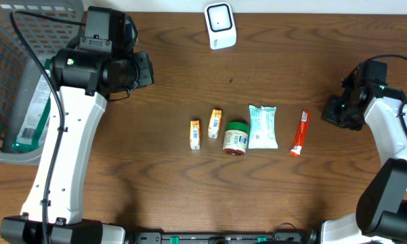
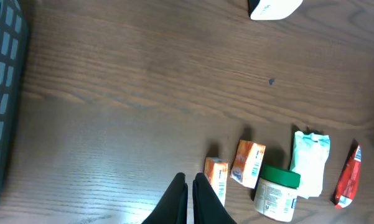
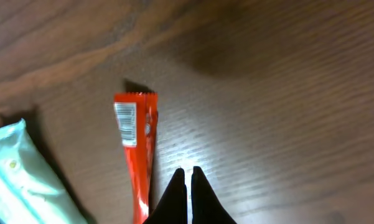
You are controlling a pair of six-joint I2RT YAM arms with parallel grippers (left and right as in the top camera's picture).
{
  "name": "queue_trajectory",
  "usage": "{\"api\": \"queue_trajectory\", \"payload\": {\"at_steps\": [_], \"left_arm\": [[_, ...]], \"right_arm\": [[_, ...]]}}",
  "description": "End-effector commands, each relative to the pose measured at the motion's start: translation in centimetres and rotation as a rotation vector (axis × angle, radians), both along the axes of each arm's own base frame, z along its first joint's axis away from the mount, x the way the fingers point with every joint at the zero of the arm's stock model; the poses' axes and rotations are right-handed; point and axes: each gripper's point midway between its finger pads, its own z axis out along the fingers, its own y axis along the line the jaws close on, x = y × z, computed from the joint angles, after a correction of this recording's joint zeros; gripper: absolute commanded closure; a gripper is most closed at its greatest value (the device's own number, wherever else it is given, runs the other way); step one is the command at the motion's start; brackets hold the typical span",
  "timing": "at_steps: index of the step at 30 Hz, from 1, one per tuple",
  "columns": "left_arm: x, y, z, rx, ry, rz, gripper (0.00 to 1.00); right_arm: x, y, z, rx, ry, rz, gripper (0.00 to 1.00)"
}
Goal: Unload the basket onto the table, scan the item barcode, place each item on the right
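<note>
Red packet (image 3: pixel 138 155) lies barcode-up on the counter (image 1: pixel 189 81), near the right hand (image 3: pixel 188 173) — pinched together, empty, as is the left hand (image 2: pixel 190 182). Spread first, grip away from the barcode — then face it to the scanner (image 1: pixel 220 26).

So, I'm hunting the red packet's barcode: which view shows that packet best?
Right wrist: the red packet appears large and close, barcode label facing up. Overhead shows it small, no label readable; left wrist shows it small at the right edge.
</note>
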Motion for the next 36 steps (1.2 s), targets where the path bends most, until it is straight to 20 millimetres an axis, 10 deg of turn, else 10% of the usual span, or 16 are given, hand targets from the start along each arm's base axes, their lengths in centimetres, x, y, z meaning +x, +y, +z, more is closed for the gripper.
{"api": "queue_trajectory", "payload": {"at_steps": [1,13,36], "left_arm": [[-0.2,0.2,-0.9,0.017,0.024,-0.002,0.92],[-0.6,0.3,-1.1,0.02,0.043,-0.002,0.92],[-0.9,0.4,-1.3,0.022,0.058,-0.002,0.88]], "right_arm": [[-2.0,-1.3,-2.3,-0.052,0.063,-0.118,0.99],[-2.7,3.5,-8.0,0.175,-0.056,-0.171,0.99],[1.5,9.8,-6.5,0.232,-0.261,0.06,0.99]]}}
